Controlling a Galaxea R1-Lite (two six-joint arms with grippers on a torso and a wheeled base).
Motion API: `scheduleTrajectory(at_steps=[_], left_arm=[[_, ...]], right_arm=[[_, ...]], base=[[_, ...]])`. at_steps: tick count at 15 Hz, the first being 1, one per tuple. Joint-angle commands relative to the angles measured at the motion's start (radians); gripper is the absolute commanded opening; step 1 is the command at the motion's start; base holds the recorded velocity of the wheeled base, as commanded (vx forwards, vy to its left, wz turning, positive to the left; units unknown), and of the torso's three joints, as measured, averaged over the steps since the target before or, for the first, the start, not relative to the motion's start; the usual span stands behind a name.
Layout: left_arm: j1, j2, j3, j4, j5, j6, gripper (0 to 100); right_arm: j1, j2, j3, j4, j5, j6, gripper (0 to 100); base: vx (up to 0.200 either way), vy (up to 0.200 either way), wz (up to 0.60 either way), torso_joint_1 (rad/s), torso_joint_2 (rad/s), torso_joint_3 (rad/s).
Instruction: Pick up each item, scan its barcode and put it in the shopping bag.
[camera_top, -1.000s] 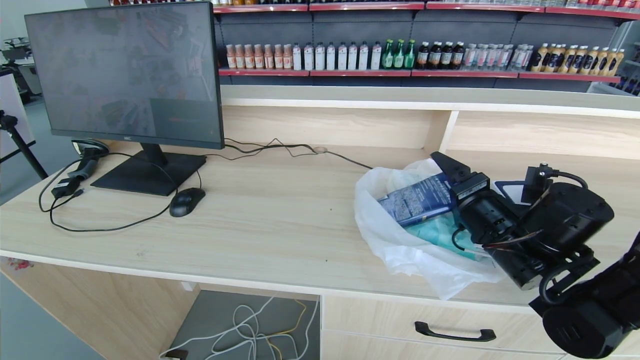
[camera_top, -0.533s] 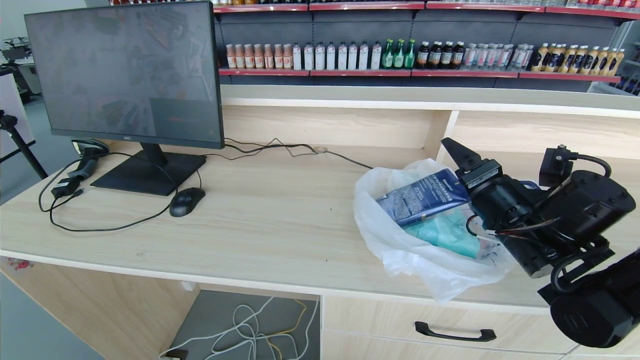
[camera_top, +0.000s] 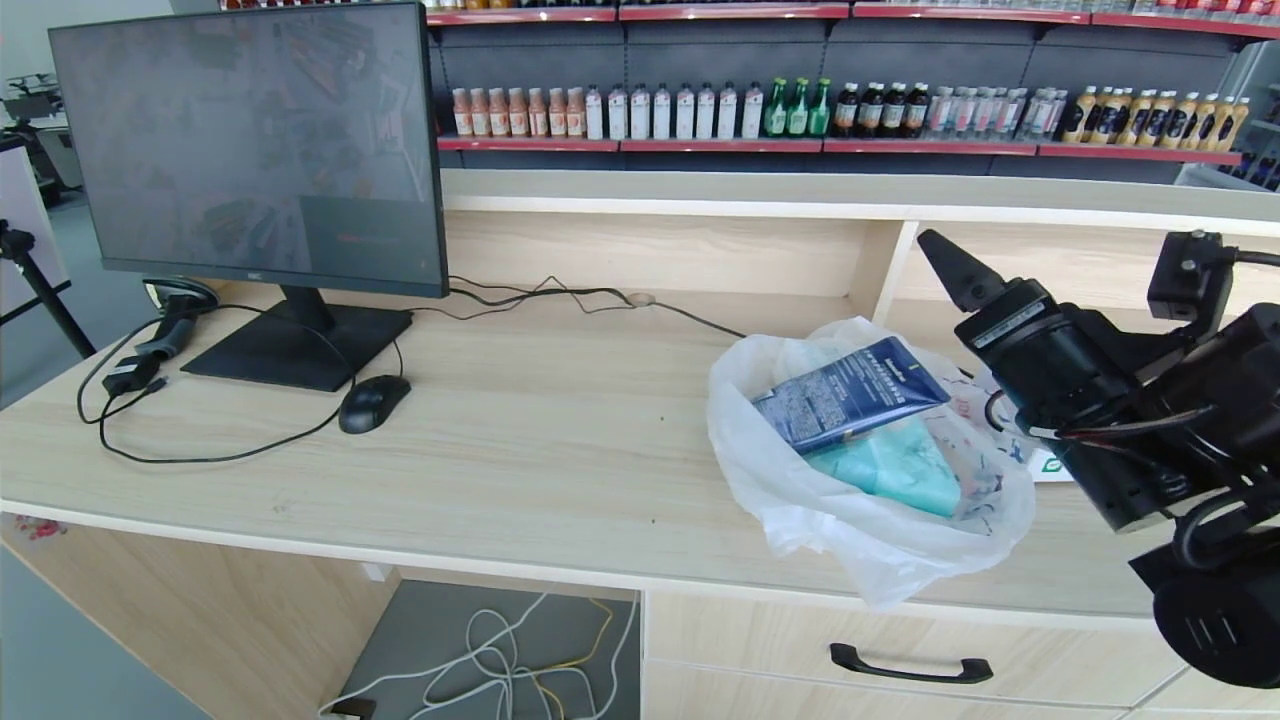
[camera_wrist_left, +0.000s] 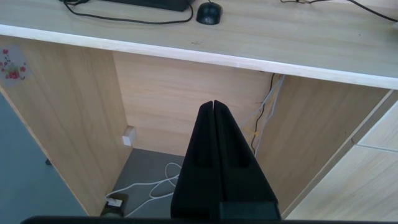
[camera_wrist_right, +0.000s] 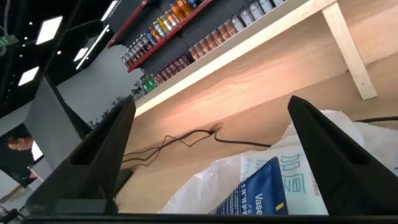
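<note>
The right claw, wide open and empty, had lifted up and away from the shopping bag; the blue packet lay inside it, so that item looked bagged.

Bright, even light from ceiling panels — soft shadows, faint reflections on the dark monitor.

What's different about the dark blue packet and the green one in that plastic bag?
The dark blue packet lies on top, covered in white print; the green packet lies beneath it, partly hidden and plainer. Both are flat packs inside the white shopping bag.
</note>
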Motion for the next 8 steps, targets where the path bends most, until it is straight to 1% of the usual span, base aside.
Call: scheduleTrajectory(at_steps=[1, 3, 5, 6, 7, 8], left_arm=[[0.000, 0.001, 0.000, 0.000, 0.000, 0.000, 0], [0.000, 0.000, 0.000, 0.000, 0.000, 0.002, 0], [0.000, 0.001, 0.000, 0.000, 0.000, 0.002, 0], [0.000, 0.001, 0.000, 0.000, 0.000, 0.002, 0], [0.000, 0.001, 0.000, 0.001, 0.000, 0.002, 0], [0.000, 0.001, 0.000, 0.001, 0.000, 0.002, 0]], right_arm=[[-0.006, -0.091, 0.018, -0.001, 0.056, -0.103, 100], [-0.006, -0.133, 0.035, -0.001, 0.085, -0.231, 100], [-0.006, -0.183, 0.102, -0.001, 0.086, -0.366, 100], [-0.006, -0.199, 0.131, -0.001, 0.086, -0.401, 100], [-0.007, -0.255, 0.228, -0.001, 0.085, -0.507, 100], [-0.006, -0.294, 0.286, -0.001, 0.091, -0.585, 100]], base=[[0.000, 0.000, 0.00, 0.000, 0.00, 0.000], [0.000, 0.000, 0.00, 0.000, 0.00, 0.000], [0.000, 0.000, 0.00, 0.000, 0.00, 0.000], [0.000, 0.000, 0.00, 0.000, 0.00, 0.000], [0.000, 0.000, 0.00, 0.000, 0.00, 0.000], [0.000, 0.000, 0.00, 0.000, 0.00, 0.000]])
